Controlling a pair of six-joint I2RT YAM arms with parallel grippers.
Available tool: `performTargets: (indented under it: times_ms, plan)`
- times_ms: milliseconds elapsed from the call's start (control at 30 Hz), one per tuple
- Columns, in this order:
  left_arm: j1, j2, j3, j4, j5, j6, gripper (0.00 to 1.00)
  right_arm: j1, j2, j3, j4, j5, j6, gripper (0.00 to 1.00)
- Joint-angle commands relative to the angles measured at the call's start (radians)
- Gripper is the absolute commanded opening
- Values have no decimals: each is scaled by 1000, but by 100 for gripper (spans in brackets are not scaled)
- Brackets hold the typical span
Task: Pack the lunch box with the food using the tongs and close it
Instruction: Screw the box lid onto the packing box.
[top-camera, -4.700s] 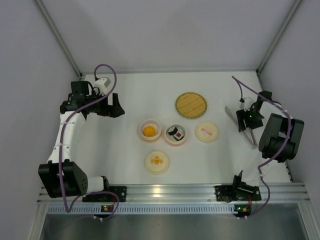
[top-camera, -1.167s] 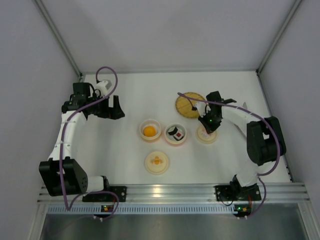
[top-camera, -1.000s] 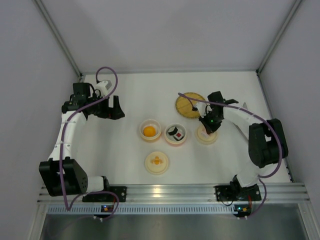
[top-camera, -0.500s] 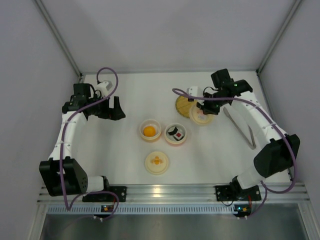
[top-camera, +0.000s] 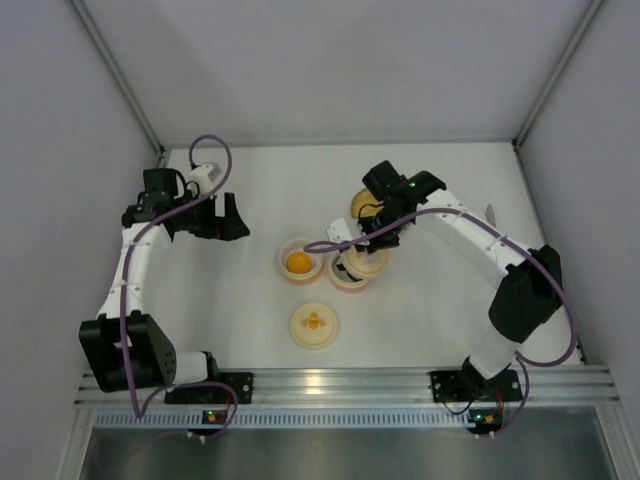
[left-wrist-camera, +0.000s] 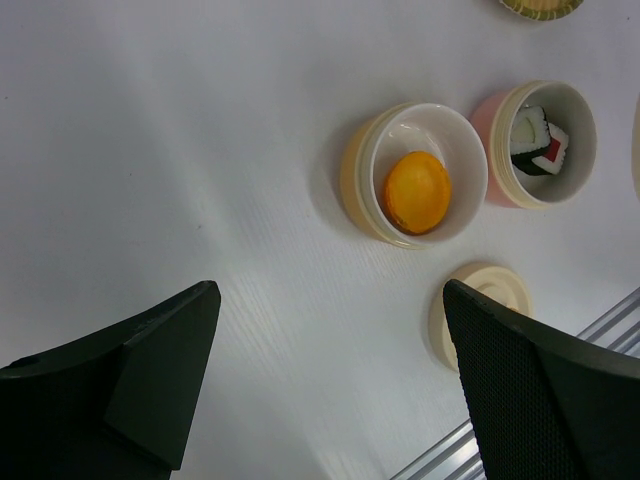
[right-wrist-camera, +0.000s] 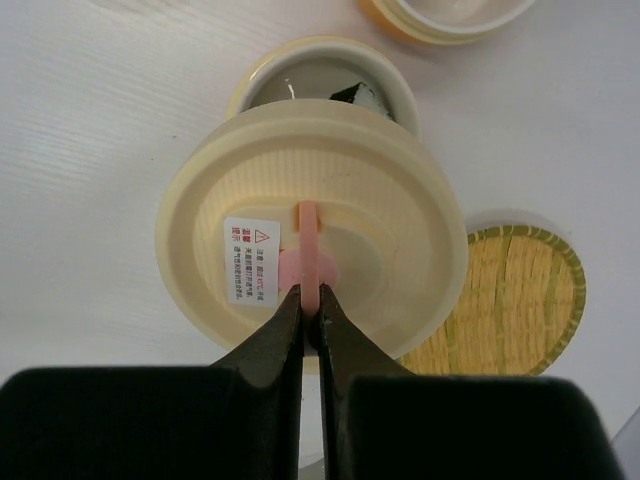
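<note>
My right gripper (right-wrist-camera: 310, 298) is shut on the pink tab of a cream lid (right-wrist-camera: 400, 250), which hangs just above the pink lunch box bowl (top-camera: 343, 280). A dark sushi piece (right-wrist-camera: 356, 94) shows past the lid's far edge. In the left wrist view both sushi pieces (left-wrist-camera: 538, 143) lie in that bowl. An orange ball (top-camera: 298, 263) sits in the cream bowl (left-wrist-camera: 358, 180) to its left. My left gripper (left-wrist-camera: 328, 290) hangs open and empty over bare table at the left (top-camera: 228, 215). The tongs are almost hidden under my right arm; only a grey tip (top-camera: 489, 212) shows.
A second cream lid (top-camera: 314, 325) with an orange knob lies nearer the front. A round bamboo mat (right-wrist-camera: 515, 300) lies behind the bowls, partly covered by my right arm. Grey walls close off both sides and the back.
My right gripper has carried the cream lid from beside the bamboo mat, leftward and nearer, to above the pink sushi bowl. The left arm has stayed still.
</note>
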Motion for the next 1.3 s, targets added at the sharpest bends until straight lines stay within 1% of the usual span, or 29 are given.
performTargets:
  times_ms: [0,267,500,700,1000,1267]
  plan:
    - [21,17,8,28,59,21,98,43,39,51,19,-31,-102,0]
    - [36,28,-8,28,82,33,98,84,142,123,10,-9,-151,0]
    - [50,29,-29,36,87,46,98,89,230,194,-14,12,-177,0]
    - [59,41,-37,38,97,52,98,98,292,245,-68,38,-192,0]
    - [70,58,-52,53,110,56,98,98,318,264,-151,68,-208,0]
    - [72,57,-63,59,111,59,98,101,307,246,-169,74,-189,0]
